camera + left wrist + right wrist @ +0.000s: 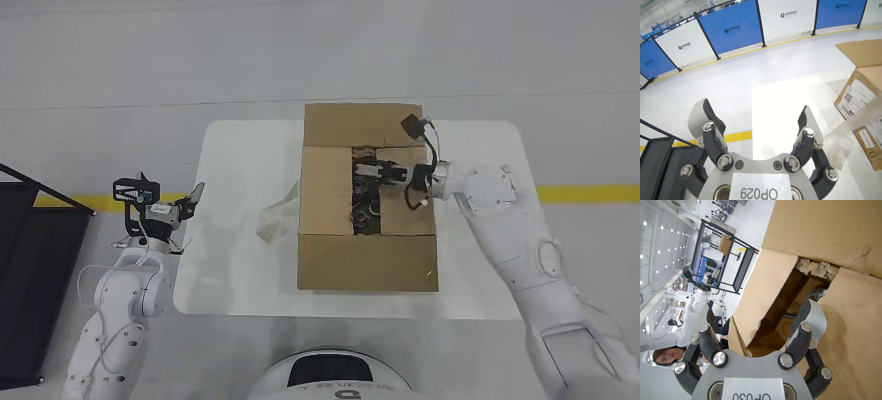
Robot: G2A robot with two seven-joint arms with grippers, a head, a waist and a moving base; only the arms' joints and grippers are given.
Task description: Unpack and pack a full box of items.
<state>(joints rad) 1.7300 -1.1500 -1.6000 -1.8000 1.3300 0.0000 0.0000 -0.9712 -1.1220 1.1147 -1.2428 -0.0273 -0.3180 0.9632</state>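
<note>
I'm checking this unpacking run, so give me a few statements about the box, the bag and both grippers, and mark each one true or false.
1. The cardboard box stands on the floor. False: it stands on the white table.
2. The right gripper is at the box's top opening, open. True.
3. The left gripper is shut on the clear plastic bag. False: it is open and empty at the table's left edge, and the bag lies on the table beside the box.
4. Dark items show in the gap between the box's flaps. True.
</note>
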